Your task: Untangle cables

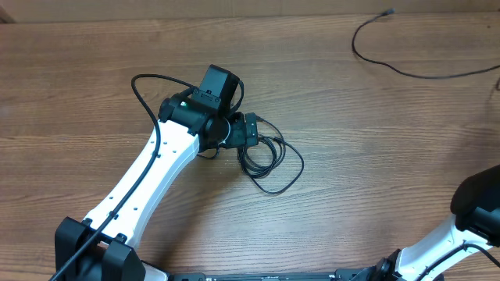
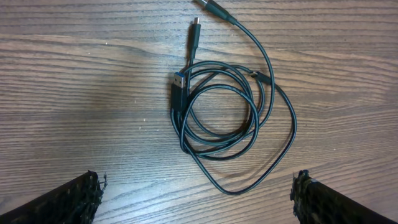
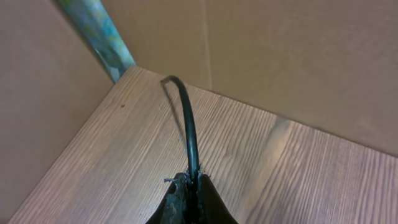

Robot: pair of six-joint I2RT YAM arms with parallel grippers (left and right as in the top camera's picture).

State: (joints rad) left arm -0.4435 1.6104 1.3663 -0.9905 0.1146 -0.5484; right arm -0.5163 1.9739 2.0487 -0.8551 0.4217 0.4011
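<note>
Widely spread, the rough black left fingers (image 2: 68,199) held nothing; ahead, between them, smooth thin black cables (image 2: 217,124) lay in round overlapping loops on the wood-grain worktop (image 2: 62,93), with metal-tipped ends and one blue-lined plug (image 2: 179,81). The right fingers (image 3: 208,199) were pinched shut on another thin black cable (image 3: 189,130), which arched away over the grain.

A wooden table (image 1: 351,195) fills the space, its brown top laid in long boards with fine grain running along them. The light is soft and even, leaving a pale sheen on the wood. Plain tan panels (image 3: 298,56) stand upright along the table's edges near one corner, and a narrow blue-green mottled strip (image 3: 102,37) shows in the gap between them.
</note>
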